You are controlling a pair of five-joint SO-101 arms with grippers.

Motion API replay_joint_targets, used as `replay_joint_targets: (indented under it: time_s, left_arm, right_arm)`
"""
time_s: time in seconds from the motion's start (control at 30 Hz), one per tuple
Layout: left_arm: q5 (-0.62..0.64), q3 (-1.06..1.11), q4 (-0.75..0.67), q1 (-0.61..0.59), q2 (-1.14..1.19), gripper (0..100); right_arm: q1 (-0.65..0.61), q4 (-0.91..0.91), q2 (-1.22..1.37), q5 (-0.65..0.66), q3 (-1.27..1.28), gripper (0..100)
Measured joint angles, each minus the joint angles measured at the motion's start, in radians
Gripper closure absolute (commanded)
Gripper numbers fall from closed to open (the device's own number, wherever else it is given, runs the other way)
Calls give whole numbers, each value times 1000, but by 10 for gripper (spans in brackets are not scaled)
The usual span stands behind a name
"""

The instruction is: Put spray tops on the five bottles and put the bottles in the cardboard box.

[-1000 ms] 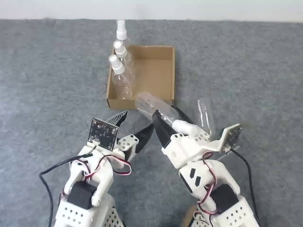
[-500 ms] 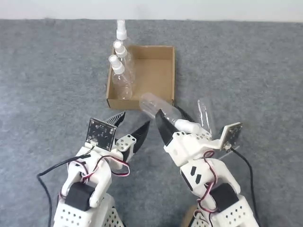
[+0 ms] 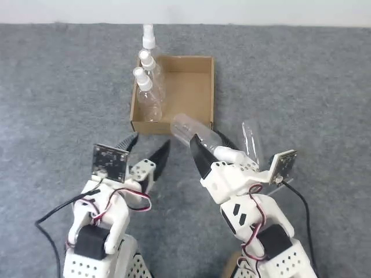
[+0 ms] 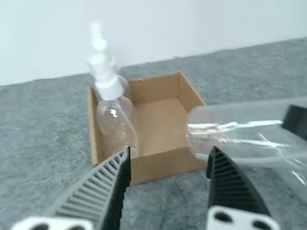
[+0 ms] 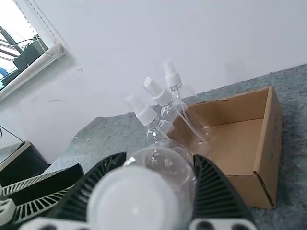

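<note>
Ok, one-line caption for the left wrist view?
Left arm's open fingers frame a brown cardboard box with spray-topped clear bottles in it and another clear plastic bottle held in front.

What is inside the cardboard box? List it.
Three bottles with spray tops stand along one wall of the cardboard box; the rear ones' bases are hidden behind the front one.
</note>
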Motion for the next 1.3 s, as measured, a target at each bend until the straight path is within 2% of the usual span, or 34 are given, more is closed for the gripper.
replay_joint_targets:
  time_s: [0.2, 0.47, 0.67, 0.97, 1.3]
  left_arm:
    - [48, -41, 3, -104, 0, 764]
    - [57, -41, 110, -290, -3, 764]
    - [120, -26, 115, -354, -8, 764]
    - [127, 21, 63, -362, 0, 764]
    - [127, 35, 35, -362, 0, 765]
  right_arm:
    - [0, 0, 0, 5, 0, 912]
    - [0, 0, 0, 138, 0, 912]
    - [20, 0, 0, 210, 0, 913]
    - [43, 206, 0, 276, -195, 913]
    - [48, 212, 0, 371, -295, 913]
